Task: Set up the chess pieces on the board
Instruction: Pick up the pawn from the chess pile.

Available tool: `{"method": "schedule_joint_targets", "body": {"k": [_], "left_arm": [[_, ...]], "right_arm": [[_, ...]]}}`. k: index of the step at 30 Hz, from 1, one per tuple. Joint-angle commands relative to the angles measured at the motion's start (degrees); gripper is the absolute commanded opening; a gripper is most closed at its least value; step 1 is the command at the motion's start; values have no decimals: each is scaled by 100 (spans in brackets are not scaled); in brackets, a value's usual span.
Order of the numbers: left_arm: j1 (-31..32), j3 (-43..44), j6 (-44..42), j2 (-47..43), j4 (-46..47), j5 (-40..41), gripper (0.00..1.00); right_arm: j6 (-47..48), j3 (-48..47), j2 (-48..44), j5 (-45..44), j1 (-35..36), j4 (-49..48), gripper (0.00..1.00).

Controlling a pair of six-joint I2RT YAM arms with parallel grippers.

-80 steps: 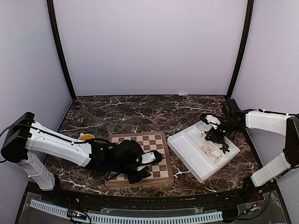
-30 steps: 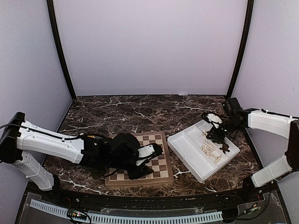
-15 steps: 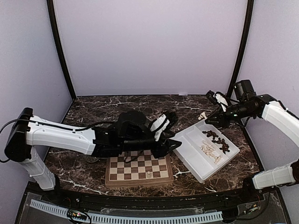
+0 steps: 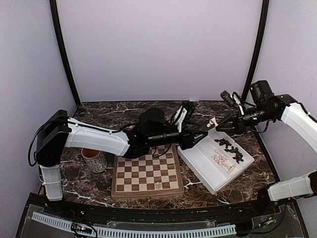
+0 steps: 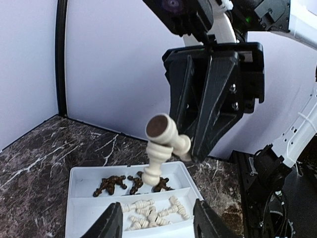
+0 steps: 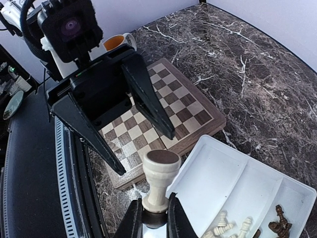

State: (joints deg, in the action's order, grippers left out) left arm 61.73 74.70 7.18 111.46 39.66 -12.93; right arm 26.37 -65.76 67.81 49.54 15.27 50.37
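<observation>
Cream piece: small turned wood. Judge it light, rigid, smooth, so it will likely twist if you pinch a rounded part. Take it at the waist.
Look: pale body, dark felt base.
Right hand pinches the end away from the base, aloft near tray, off board.
Left hand half spread, empty, facing it.

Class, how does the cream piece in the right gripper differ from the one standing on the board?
The held piece is pinched in the right gripper; the board piece stands free. The held piece is aloft; the board piece rests on the board, near row. Both are cream.
</observation>
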Motion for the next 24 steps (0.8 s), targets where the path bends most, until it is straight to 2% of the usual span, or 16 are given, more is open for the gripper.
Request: {"method": "schedule_joint_targets", "body": {"k": [1,11,17,24], "left_arm": [[-91,308,256,162,737,-475,49],[-109,587,200,392,735,-769,42],[-109,671,187,459,745,-755,34],[-126,712,174,491,790,-728,20]], "right_arm": [[90,-78,-66,336,5,105,5],[86,-60,-19,360,-7,78,5],[92,-69,4,368,-5,67,5],[73,-29,13,342,-15,19,5]]}}
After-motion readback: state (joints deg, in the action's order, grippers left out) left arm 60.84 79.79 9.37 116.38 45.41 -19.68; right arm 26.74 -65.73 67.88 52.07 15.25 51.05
